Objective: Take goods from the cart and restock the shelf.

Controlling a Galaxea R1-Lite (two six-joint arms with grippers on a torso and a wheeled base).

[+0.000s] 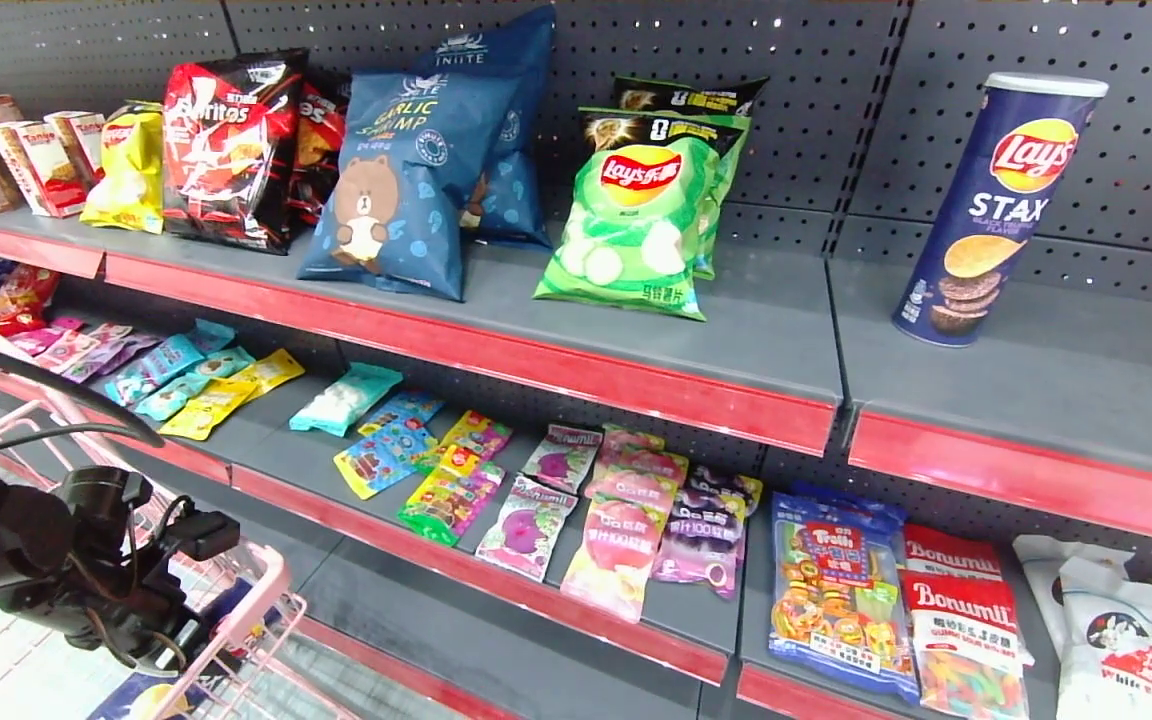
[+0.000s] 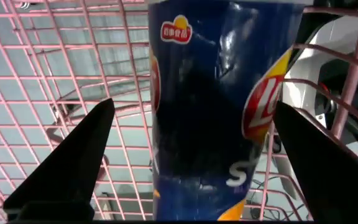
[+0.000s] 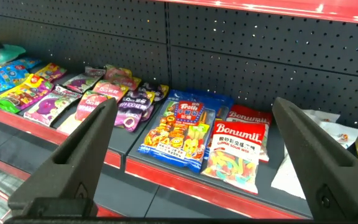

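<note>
- Head view first: top shelf point(image 1: 766, 330) has a tall blue chip can point(image 1: 996, 210) standing upright at the right end, well apart from the green chip bags point(image 1: 636, 215) and the blue bear bags point(image 1: 406, 180) leaning back on the pegboard. Lower shelf point(image 1: 266, 445) is covered in flat candy packs point(image 1: 616, 530). Pink cart point(image 1: 256, 600) sits in the bottom left corner, and the left arm point(image 1: 66, 560) hangs over it.
- Left wrist view: left claw point(image 2: 192, 104) is spread wide open, one finger on either side of a second blue can point(image 2: 216, 112) down inside the cart's pink wire. It's not clamped on it, and there's a clear gap on at least one side.
- Right wrist view: right claw point(image 3: 192, 104) is wide open too, holding nothing. It faces the lower shelf, where the gummy bags point(image 3: 182, 127) lie with the red-topped packs point(image 3: 238, 149) just beside them.
</note>
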